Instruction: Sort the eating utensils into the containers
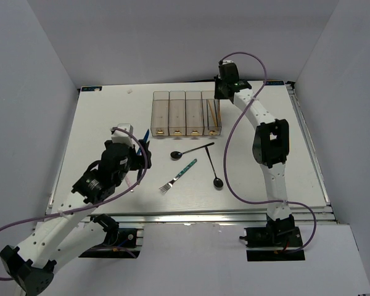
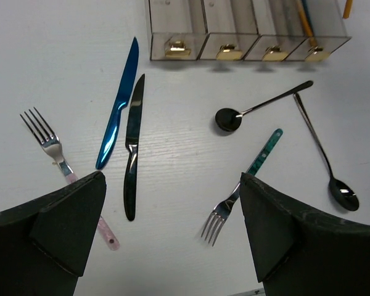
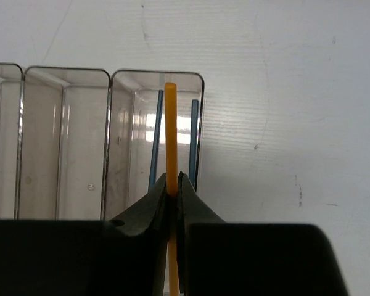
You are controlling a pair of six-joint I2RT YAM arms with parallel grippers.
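Right gripper [image 3: 171, 186] is clamping an orange chopstick [image 3: 171, 123] between nearly closed fingertips; the jaws are standing only as far apart as the stick is thick. In the right wrist view the stick is running from the fingertips toward 12 o'clock, over the open top of the end bin [image 3: 200, 123] of the containers [image 1: 177, 93]. Its free end is lying in line with the bin's 12 o'clock rim. Whether the stick is touching the bin cannot be told. Two dark-blue chopsticks [image 3: 155, 145] are lying inside that same bin, one at 9 o'clock and one at 3 o'clock of the orange stick.

Left gripper [image 2: 171, 185] is standing wide open and is holding nothing. Its fingers [image 2: 71, 225] are hanging above the table [image 1: 105, 111], apart from every utensil.

In the left wrist view the utensils are lying as follows:
- A blue knife [image 2: 118, 111] and a black knife [image 2: 132, 148] are lying side by side toward 11 o'clock of the open jaws.
- A pink-handled fork [image 2: 52, 148] is lying at 9 o'clock, its handle passing under the left finger.
- A teal-handled fork [image 2: 254, 165] is lying at 3 o'clock, beside the right finger.
- Two black spoons [image 2: 265, 102] are lying toward 2 o'clock, their handle ends meeting.

Gold-coloured handles [image 2: 177, 48] are on the containers' near ends at 12 o'clock.
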